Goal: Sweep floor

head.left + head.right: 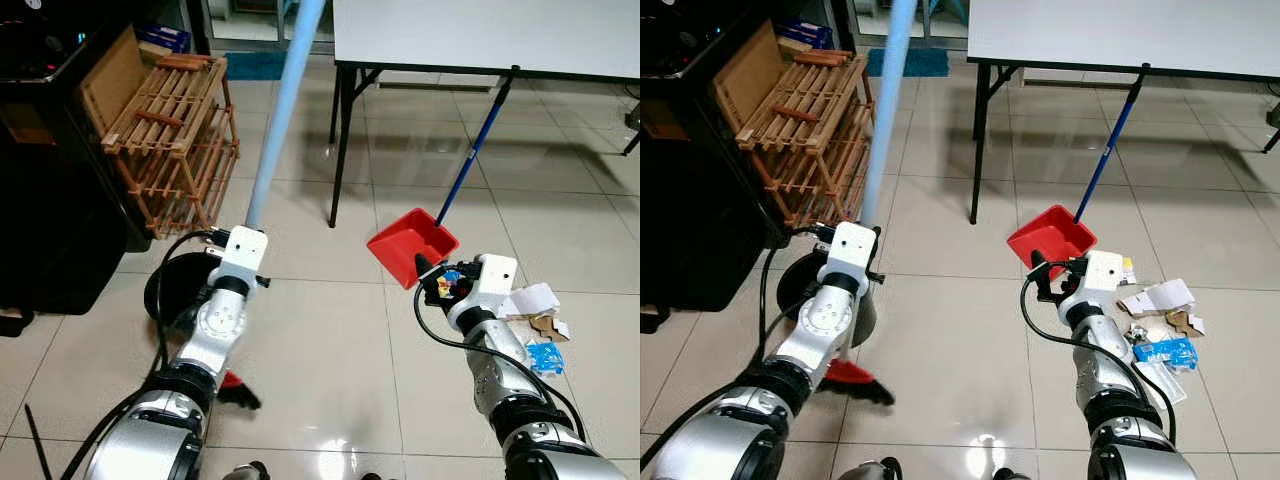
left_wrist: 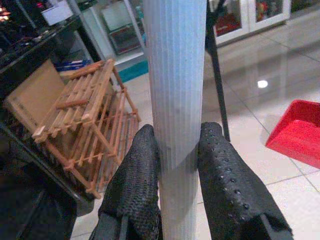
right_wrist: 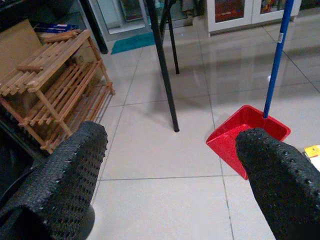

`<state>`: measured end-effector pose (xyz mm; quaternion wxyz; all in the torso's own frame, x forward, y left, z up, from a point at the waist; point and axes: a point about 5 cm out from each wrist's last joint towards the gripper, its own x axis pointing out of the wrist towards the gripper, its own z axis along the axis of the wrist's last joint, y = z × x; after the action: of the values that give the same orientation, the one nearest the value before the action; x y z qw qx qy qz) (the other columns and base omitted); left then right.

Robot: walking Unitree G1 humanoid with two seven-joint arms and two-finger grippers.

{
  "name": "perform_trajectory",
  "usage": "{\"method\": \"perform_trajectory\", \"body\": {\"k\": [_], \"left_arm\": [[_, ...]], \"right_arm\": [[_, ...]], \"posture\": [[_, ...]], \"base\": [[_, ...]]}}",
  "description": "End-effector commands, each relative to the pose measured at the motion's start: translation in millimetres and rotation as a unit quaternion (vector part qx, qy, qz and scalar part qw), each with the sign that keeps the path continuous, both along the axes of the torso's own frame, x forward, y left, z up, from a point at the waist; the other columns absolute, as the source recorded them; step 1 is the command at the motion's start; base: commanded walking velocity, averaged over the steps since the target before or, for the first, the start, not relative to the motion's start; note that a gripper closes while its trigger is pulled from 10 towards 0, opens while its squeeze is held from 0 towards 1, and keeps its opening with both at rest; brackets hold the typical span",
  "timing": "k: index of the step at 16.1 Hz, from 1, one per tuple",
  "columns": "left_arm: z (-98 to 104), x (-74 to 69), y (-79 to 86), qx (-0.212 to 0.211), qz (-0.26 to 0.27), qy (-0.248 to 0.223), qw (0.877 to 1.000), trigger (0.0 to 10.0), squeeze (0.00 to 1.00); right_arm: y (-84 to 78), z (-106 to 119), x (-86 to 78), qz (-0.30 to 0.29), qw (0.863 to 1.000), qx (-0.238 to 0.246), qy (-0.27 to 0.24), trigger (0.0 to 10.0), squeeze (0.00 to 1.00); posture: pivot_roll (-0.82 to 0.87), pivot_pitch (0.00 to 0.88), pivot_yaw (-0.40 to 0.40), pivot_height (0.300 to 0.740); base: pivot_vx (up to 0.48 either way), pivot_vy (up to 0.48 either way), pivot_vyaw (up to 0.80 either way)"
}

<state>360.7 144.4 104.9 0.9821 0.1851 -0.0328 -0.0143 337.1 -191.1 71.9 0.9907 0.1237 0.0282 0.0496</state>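
Broom handle (image 2: 175,115) clamped in left gripper (image 2: 176,150) jaws; right gripper (image 3: 170,170) jaws wide, empty, near red dustpan (image 1: 412,243) w/ litter (image 1: 1160,325) on floor.

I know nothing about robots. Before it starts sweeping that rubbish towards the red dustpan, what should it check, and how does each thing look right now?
1. Broom held firmly: ok. The left gripper has both fingers pressed on the pale blue broom handle.
2. Right gripper free: ok. It is open and holds nothing.
3. Red dustpan in place: ok. It sits on the floor tiles by the white table's black leg, its blue handle leaning on the table edge.
4. Litter located: ok. Paper and cardboard scraps lie beside the right arm.
5. Broom head on the floor: ok. It is on the tiles beside the left arm.
6. Wooden rack clear of the swing: cannot tell.
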Motion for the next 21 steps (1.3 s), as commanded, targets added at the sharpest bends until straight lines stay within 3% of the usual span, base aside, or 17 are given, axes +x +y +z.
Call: {"method": "perform_trajectory", "body": {"k": [1, 3, 4, 5, 8, 10, 13, 16, 19, 21], "left_arm": [[9, 3.0, -2.2, 0.004, 0.005, -0.025, 1.000, 10.0, 0.00], [5, 2.9, -3.0, -0.014, 0.011, -0.011, 1.000, 10.0, 0.00], [-5, 0.6, 1.7, -0.086, 0.027, 0.021, 0.996, 10.0, 0.00], [-14, -2.1, 7.3, -0.132, 0.045, 0.047, 0.989, 10.0, 0.00], [-26, -7.3, 12.1, -0.179, 0.042, 0.079, 0.980, 10.0, 0.00], [-39, -14.1, 9.6, -0.226, 0.011, 0.116, 0.967, 10.0, 0.00], [-50, -20.8, 8.9, -0.197, 0.000, 0.138, 0.971, 10.0, 0.00], [-50, -21.7, 11.3, -0.214, -0.012, 0.137, 0.967, 10.0, 0.00], [-36, -15.7, 3.2, -0.206, -0.110, 0.124, 0.965, 10.0, 0.00], [-31, -13.9, 1.3, -0.191, -0.147, 0.124, 0.963, 10.0, 0.00]], "right_arm": [[-2.8, -4, -2.5, -0.008, 1.000, -0.005, 0.005, 10.0, 0.00], [-7.4, -3, -2.0, -0.026, 0.999, -0.015, 0.009, 10.0, 0.00], [-11.4, -4, -2.6, -0.039, 0.999, -0.033, 0.013, 10.0, 0.00], [-16.0, -6, -3.8, -0.053, 0.998, -0.033, 0.018, 10.0, 0.00], [-21.3, -10, -7.3, -0.067, 0.997, -0.033, 0.029, 10.0, 0.00], [-17.6, -15, -10.1, -0.068, 0.997, -0.031, 0.035, 10.0, 0.00], [-11.3, -19, -11.7, -0.061, 0.997, -0.029, 0.039, 10.0, 0.00], [-7.9, -20, -12.0, -0.055, 0.997, -0.028, 0.040, 10.0, 0.00], [-7.1, -20, -12.3, -0.050, 0.998, -0.029, 0.039, 10.0, 0.00], [-6.7, -20, -12.4, -0.049, 0.998, -0.029, 0.039, 10.0, 0.00]], "posture": [[0.02, 0.167, -0.024, 0.740], [0.03, 0.163, -0.022, 0.740], [0.02, 0.159, -0.020, 0.740], [0.02, 0.158, -0.021, 0.740], [0.02, 0.152, -0.022, 0.740], [0.01, 0.148, -0.024, 0.740], [0.01, 0.139, -0.027, 0.740], [0.01, 0.134, -0.031, 0.740], [0.02, 0.131, -0.032, 0.740], [0.02, 0.131, -0.032, 0.740]], "base": [[0.000, 0.000, 0.00], [0.000, 0.000, 0.00], [0.000, 0.000, 0.00], [0.000, 0.000, 0.00], [0.000, 0.000, 0.00], [0.000, 0.000, 0.00], [0.000, 0.000, 0.00], [0.000, 0.000, 0.00], [0.000, 0.000, 0.00], [0.000, 0.000, 0.00]]}}
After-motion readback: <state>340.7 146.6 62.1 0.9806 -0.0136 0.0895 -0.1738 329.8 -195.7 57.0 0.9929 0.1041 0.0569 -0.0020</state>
